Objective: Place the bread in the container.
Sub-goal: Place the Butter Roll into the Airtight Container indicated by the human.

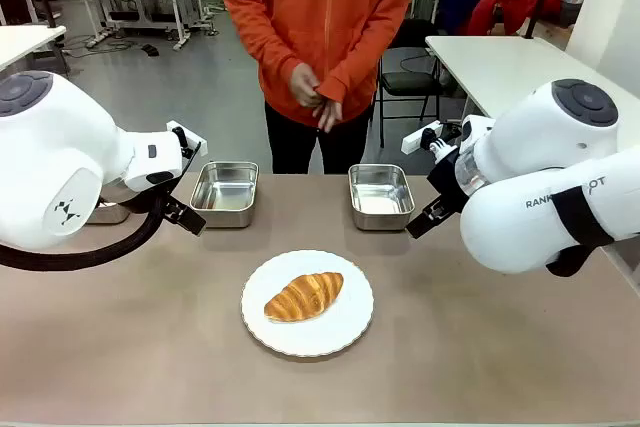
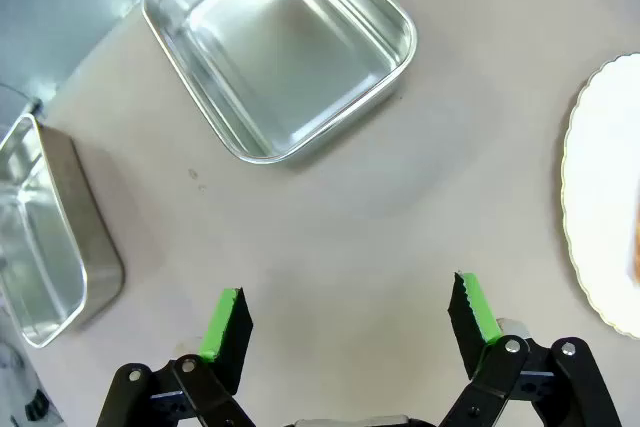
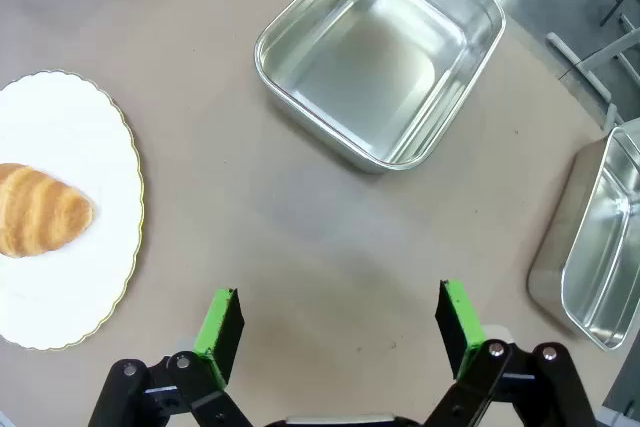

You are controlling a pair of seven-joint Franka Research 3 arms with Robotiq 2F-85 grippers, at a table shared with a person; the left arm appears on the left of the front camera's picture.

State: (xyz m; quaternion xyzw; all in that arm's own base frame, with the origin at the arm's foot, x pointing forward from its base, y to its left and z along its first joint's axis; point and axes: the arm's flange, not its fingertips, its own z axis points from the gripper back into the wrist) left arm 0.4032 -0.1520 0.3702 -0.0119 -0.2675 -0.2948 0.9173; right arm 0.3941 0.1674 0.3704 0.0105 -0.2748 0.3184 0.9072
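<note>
The bread (image 1: 303, 296), a golden-brown croissant, lies on a round white plate (image 1: 340, 332) in the middle of the table. Two steel containers stand behind it, one at the left (image 1: 225, 192) and one at the right (image 1: 380, 195), both empty. My left gripper (image 1: 192, 219) hovers open beside the left container (image 2: 280, 47). My right gripper (image 1: 420, 227) hovers open beside the right container (image 3: 380, 57). The right wrist view has the bread (image 3: 40, 209) at its left edge, apart from the open right gripper (image 3: 340, 317). Nothing is between the fingers of the left gripper (image 2: 345, 312).
Another steel tray (image 2: 45, 247) sits at the table's far left, and one more (image 3: 600, 247) at the far right. The plate's rim (image 2: 600, 207) shows at the left wrist view's right edge. A person in an orange hoodie stands across the table with clasped hands (image 1: 315, 97).
</note>
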